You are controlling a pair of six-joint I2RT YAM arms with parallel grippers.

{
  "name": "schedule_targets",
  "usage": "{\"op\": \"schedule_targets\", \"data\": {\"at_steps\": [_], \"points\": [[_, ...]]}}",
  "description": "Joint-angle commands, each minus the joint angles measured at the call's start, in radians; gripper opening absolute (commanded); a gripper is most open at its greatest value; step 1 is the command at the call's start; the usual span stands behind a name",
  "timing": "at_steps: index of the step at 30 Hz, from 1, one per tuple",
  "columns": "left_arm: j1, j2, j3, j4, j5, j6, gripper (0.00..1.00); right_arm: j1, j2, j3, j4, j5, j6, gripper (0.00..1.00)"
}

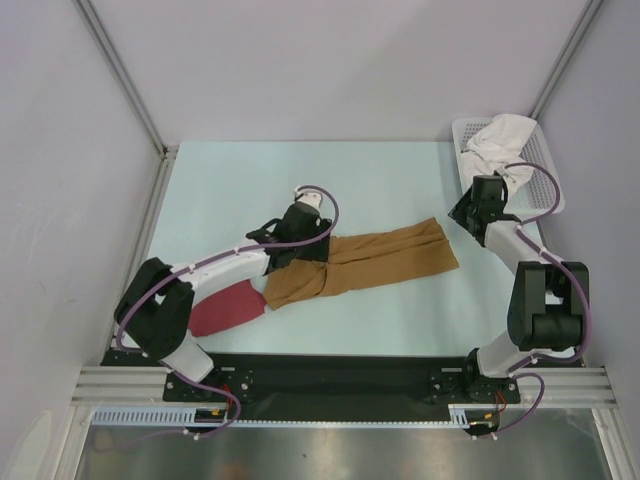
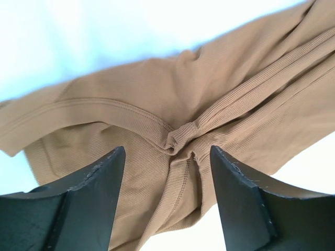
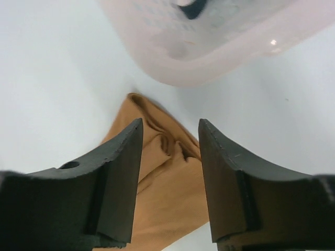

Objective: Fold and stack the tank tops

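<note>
Hovering over the left end of the tan-brown tank top [image 1: 370,262], the left gripper [image 2: 166,154] has its jaws spread wide and grips nothing; directly below the gap, the ribbed hems bunch into a small pucker. The top lies as a long narrow strip across the middle of the table [image 1: 230,190], its left end angled toward the near edge and its right end reaching toward the right edge. That shape suggests it is folded lengthwise and waits for a crosswise fold. The right gripper [image 3: 170,125] is above the strip's right end, jaws parted and empty, with the cloth's corner showing beneath them. One arm at each end looks like the stance for a two-handed fold, though which end would be lifted cannot be told. The dark red tank top [image 1: 225,310] lies folded near the near-left corner, partly under the left arm and touching the tan strip's left end, so it probably serves as the base of the stack. The white mesh basket [image 1: 538,140] sits in the far-right corner, just beyond the right gripper, holding a crumpled white cloth [image 1: 500,140].
</note>
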Motion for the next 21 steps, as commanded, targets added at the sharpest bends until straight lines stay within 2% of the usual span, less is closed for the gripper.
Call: {"op": "schedule_targets", "data": {"at_steps": [1,4,8,15,17,19,20,21], "points": [[-0.001,-0.075,0.037,-0.025,-0.040,0.005,0.73,0.008,-0.028,0.002,0.088,-0.111,-0.055,0.52],[-0.001,-0.083,0.041,-0.043,-0.057,0.005,0.75,0.018,0.032,0.058,0.066,-0.148,-0.079,0.54],[0.013,-0.052,0.079,-0.098,-0.110,0.000,0.76,0.083,0.141,0.143,-0.013,-0.108,-0.121,0.57],[0.114,-0.051,0.075,-0.143,-0.087,-0.027,0.76,0.115,0.304,0.236,-0.069,-0.068,-0.145,0.54],[0.131,-0.066,0.066,-0.157,-0.095,-0.046,0.78,0.120,0.350,0.276,-0.105,-0.041,-0.145,0.53],[0.149,-0.086,0.049,-0.161,-0.101,-0.061,0.81,0.121,0.371,0.296,-0.133,0.002,-0.140,0.47],[0.162,-0.094,0.040,-0.160,-0.103,-0.067,0.82,0.121,0.385,0.313,-0.142,0.016,-0.141,0.34],[0.166,-0.104,0.031,-0.157,-0.104,-0.070,0.82,0.121,0.391,0.321,-0.147,0.028,-0.142,0.28]]}}
